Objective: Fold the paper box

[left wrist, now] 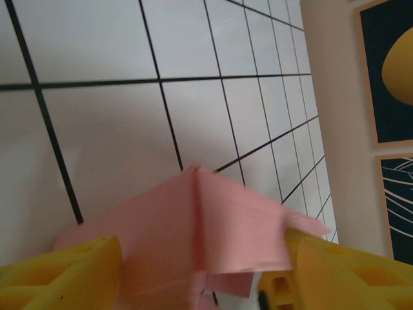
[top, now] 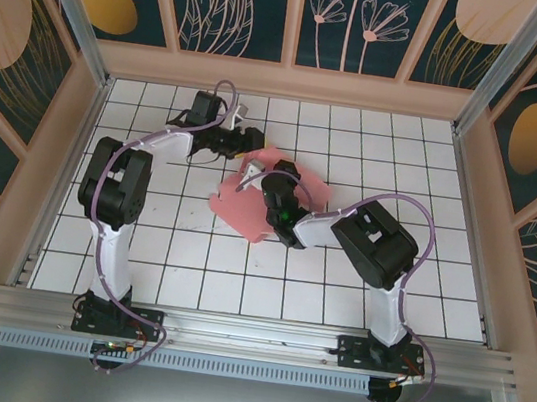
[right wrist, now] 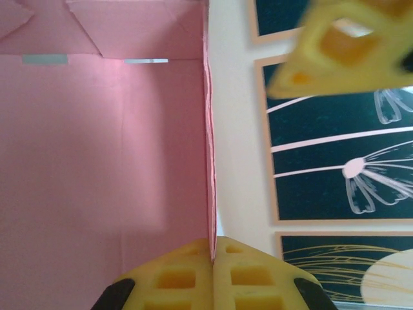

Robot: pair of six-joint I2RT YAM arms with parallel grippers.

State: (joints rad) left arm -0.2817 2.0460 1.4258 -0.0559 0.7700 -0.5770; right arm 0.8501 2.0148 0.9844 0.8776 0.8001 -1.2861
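Looks like a robotics lab test cell — fenced by aluminium posts [top: 70,5] and wall panels [top: 247,6] printed with flowers and gold discs. Floored with a white tabletop [top: 186,280] gridded in black; fitted with a left arm [top: 119,189] and a right arm [top: 374,242] on a metal rail [top: 248,335].

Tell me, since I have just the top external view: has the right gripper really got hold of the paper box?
Observer: Yes. The right wrist view shows the right gripper shut on one thin edge of the paper box.
Operator: And the left gripper?
Observer: In the left wrist view the left gripper is open, with a pink flap between its fingers.
Operator: Is that flap lying flat?
Observer: No, it is creased into a ridge raised off the tiled table.
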